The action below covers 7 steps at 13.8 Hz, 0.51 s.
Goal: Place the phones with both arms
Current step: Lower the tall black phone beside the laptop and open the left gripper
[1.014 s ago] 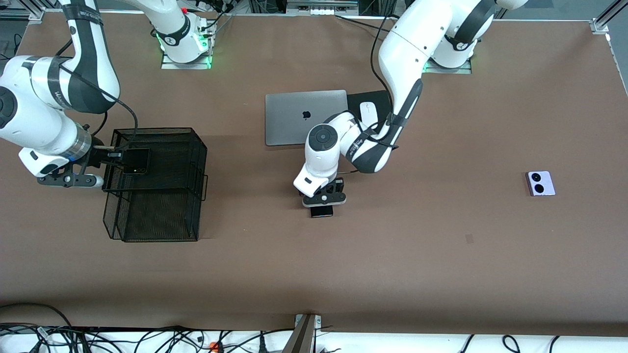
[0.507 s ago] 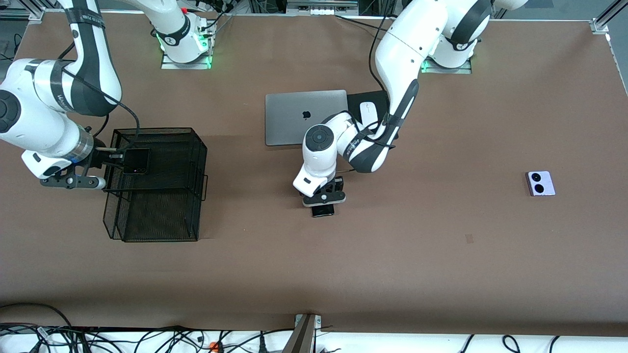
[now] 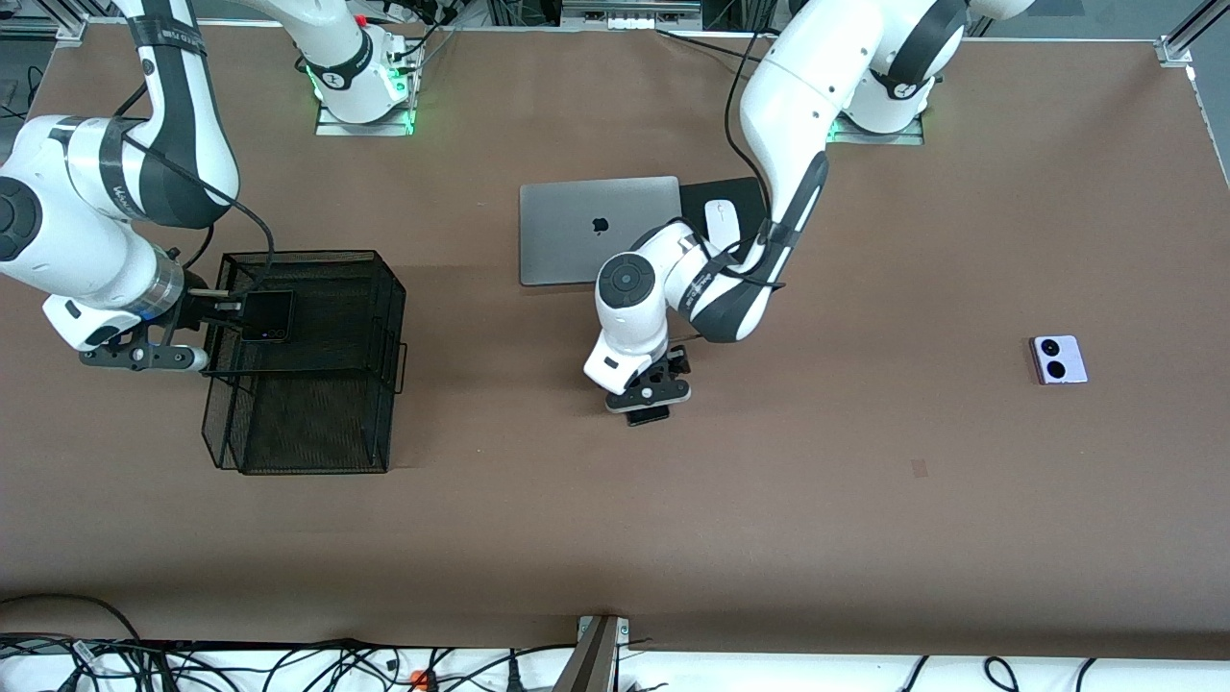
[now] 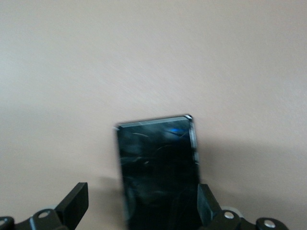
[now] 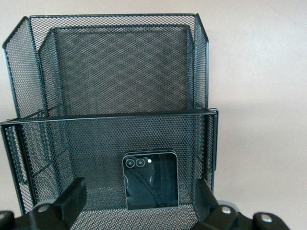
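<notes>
Two phones are seen below open grippers, and a third lies alone on the table [image 3: 865,538].

The left gripper [image 3: 650,404] is spread wide above the long black slab phone [image 4: 158,172], which lies flat on the table between the fingers [image 4: 74,206], untouched on one side; only its end at 6 o'clock of the gripper shows in the front view. The right gripper [image 3: 207,332] is released at the rim of the black mesh basket [image 3: 317,423], with the small black flip phone [image 5: 151,179] lying in the upper tier between its fingers. The lilac-white flip phone [image 3: 1058,358] is seen well apart, at 3 o'clock of the left gripper. The grey laptop [image 3: 586,240] and white mouse [image 3: 719,219] lie at its 12 o'clock.
</notes>
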{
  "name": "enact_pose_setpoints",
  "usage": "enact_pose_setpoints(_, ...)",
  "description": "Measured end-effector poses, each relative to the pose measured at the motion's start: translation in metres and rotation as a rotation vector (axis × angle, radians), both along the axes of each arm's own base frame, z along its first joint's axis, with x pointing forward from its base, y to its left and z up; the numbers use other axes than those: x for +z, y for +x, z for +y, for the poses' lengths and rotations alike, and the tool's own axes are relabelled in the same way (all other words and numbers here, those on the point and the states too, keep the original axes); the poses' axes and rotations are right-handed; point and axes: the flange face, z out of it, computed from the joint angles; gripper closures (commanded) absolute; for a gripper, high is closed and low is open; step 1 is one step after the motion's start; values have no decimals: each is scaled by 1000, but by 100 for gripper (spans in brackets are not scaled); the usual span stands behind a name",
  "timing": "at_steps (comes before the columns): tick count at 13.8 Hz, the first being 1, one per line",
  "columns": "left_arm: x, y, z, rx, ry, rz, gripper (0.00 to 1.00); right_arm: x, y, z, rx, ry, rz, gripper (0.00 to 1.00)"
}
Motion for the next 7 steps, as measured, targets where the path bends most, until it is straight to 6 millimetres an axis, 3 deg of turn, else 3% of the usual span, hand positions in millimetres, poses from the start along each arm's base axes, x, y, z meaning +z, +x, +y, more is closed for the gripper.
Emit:
enact_pose_setpoints(4,47,30,56,-28,53,72,0,35,13,30,23,37,3,0)
enact_pose_setpoints(6,57,40,83,-44,77,118,0,60,28,61,53,52,17,0)
enact_pose_setpoints(7,58,44,98,-65,94,155,0,67,36,86,86,53,16,0)
